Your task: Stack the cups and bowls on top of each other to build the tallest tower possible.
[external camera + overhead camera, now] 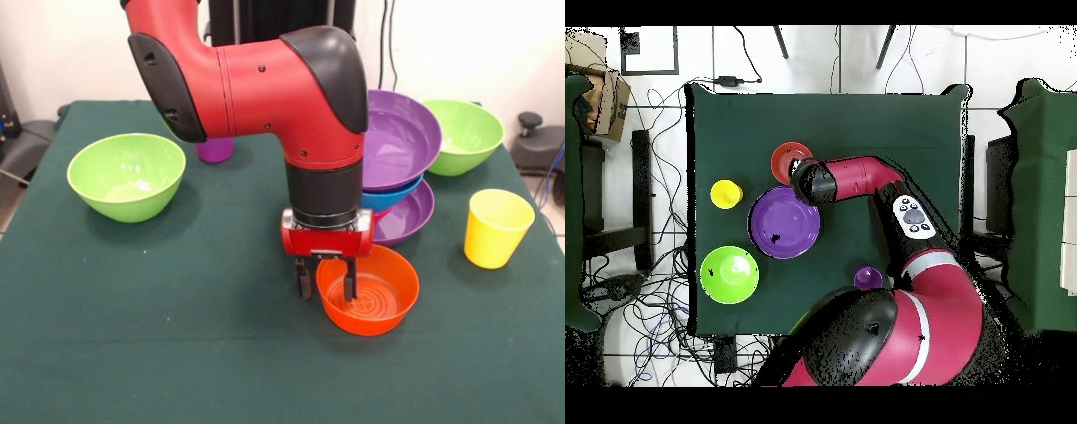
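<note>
My gripper (328, 281) is low over the table with its fingers open astride the near-left rim of the small orange bowl (371, 296), one finger inside and one outside. The bowl rests on the cloth. Behind it stands the tower (402, 190): a wide purple bowl at the base, a blue bowl in it and a tilted wide purple bowl (406, 132) on top. A yellow cup (497, 227) stands to the right. A purple cup (214, 148) is half hidden behind the arm. Lime green bowls sit at the left (126, 175) and back right (463, 134). A red-pink bowl also shows in the tower.
The overhead view shows the orange bowl (787, 158), yellow cup (725, 193), purple bowl (784, 222), one green bowl (729, 273) and the purple cup (868, 277) on the green-clothed table (895, 120). The arm (855, 180) covers the gripper there.
</note>
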